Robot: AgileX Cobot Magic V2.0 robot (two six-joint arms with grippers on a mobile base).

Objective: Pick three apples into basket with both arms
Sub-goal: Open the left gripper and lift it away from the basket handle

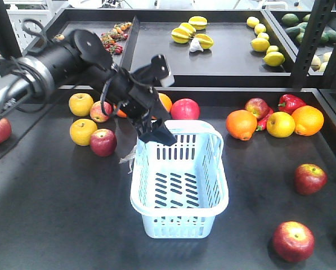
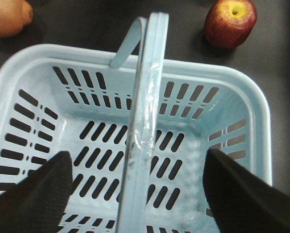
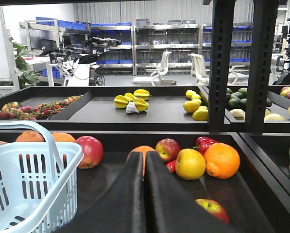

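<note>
The pale blue basket [image 1: 223, 185] stands empty in the middle of the dark table, one handle raised. My left gripper [image 1: 158, 135] hangs open over its far left rim. In the left wrist view the gripper [image 2: 137, 155] looks down into the basket [image 2: 208, 70], fingers either side of the raised handle [image 2: 147, 97], holding nothing. Red apples lie around: three left [image 1: 103, 142], one behind the basket [image 1: 185, 109], three at the right front [image 1: 310, 178] [image 1: 292, 241]. My right gripper [image 3: 145, 155] is shut and empty, right of the basket [image 3: 62, 155], pointing at the fruit.
Yellow apples [image 1: 83, 131], oranges [image 1: 241, 124] and a red pepper [image 1: 290, 103] sit along the back. A raised shelf [image 1: 224, 53] with yellow fruit runs behind, with a black upright post [image 1: 311, 45] at the right. Clear plastic [image 1: 128, 160] hangs off the basket's left side.
</note>
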